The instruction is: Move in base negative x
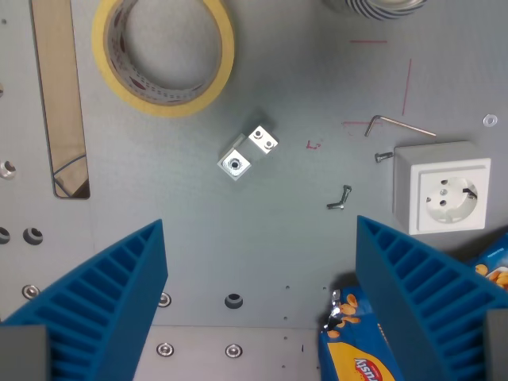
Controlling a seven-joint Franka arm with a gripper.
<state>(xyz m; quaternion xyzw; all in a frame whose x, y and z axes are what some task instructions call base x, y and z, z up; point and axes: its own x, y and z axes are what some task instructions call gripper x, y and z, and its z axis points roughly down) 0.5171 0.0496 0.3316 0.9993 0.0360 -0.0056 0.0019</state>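
Wrist view showed the hand (258, 305) released, its 2 blue ribbed fingers (111, 298) spread wide at the bottom of the picture with nothing between them, hanging above the grey tabletop (198, 238). No task object was named beyond the hand itself, which hung over a bare patch with a dark screw hole (232, 300) between the fingers.

Just beside the finger on the wrist view's right lay a blue and yellow snack packet (357, 349), partly hidden by that finger. Above it, a small bent metal piece (340, 198) lay flat on the tabletop. Near the picture's middle sat 2 small metal blocks (248, 151), touching each other and turned at an angle.

On the wrist view's right stood a white socket box (440, 186), with a short screw (383, 156) just beside its upper corner and a hex key (397, 124) lying a little above. Faint red marks (406, 83) were drawn on the tabletop nearby.

At the top, a roll of yellow tape (163, 51) lay flat. A long slot in the tabletop ran down the wrist view's left. A striped object (377, 6) was cut off at the top edge, possibly a rolled cable.
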